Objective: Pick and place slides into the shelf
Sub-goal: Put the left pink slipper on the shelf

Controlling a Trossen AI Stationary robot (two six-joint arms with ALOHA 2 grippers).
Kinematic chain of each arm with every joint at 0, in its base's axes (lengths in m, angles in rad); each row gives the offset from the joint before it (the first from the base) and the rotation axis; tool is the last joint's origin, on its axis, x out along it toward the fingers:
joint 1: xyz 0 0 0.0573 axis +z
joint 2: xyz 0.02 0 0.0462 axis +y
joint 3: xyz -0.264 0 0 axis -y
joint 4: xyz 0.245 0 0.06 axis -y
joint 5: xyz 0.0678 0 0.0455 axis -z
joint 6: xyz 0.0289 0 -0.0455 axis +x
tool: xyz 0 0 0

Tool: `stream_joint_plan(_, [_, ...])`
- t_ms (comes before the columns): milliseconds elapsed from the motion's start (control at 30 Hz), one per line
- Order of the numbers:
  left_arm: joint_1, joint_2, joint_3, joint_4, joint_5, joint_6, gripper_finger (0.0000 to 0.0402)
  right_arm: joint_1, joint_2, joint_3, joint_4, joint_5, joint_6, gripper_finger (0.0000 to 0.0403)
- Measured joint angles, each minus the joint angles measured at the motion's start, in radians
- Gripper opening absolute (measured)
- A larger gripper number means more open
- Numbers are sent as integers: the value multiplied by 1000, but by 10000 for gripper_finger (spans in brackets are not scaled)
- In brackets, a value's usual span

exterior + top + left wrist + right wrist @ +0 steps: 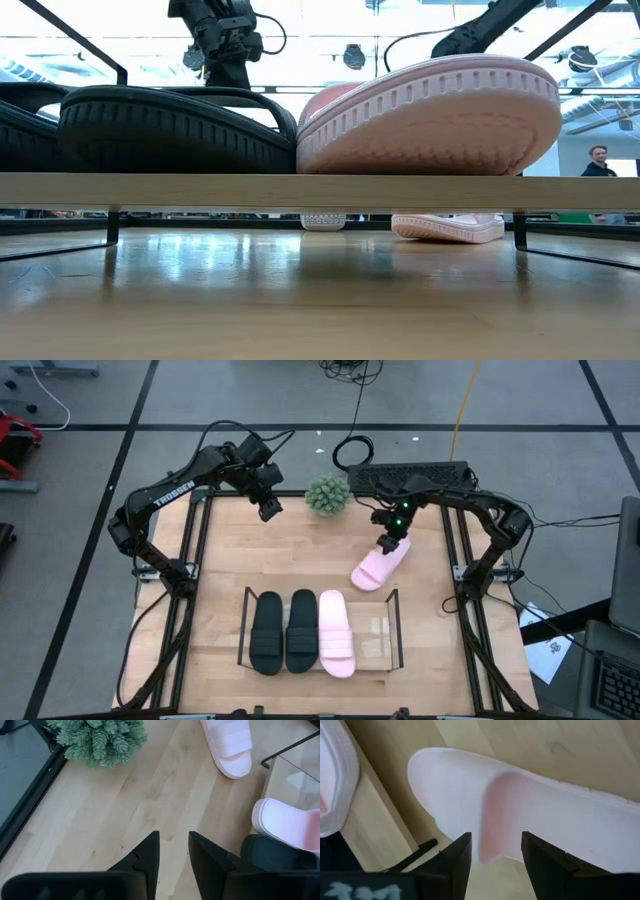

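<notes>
Two black slides (pixel 267 632) (pixel 301 632) and one pale pink slide (pixel 336 632) lie side by side on the wooden shelf (pixel 378 645) near the table's front. The second pink slide (pixel 372 570) lies sole-down on the table behind the shelf's right end, and it also shows in the low view (pixel 447 228). My right gripper (pixel 390 544) is open just over this slide's far end, its fingers apart above the slide's surface (pixel 545 805). My left gripper (pixel 270 510) is open and empty, raised over the table's far left part. My right gripper points down at the loose pink slide's far end (pixel 490 820), with both fingers over it. I cannot tell whether the fingers touch it. The slide lies flat on the table.
A small green potted plant (pixel 327 495) stands at the table's far edge between the arms. A black box (pixel 410 475) with cables lies behind the table. The shelf's right slot (pixel 375 630) holds no slide. Bare wood lies left of the shelf.
</notes>
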Motion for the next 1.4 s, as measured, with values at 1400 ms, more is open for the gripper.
stream_joint_plan(1400, [0,0,0,1,1,-6,104,68,0,-141,248,-232,50,61])
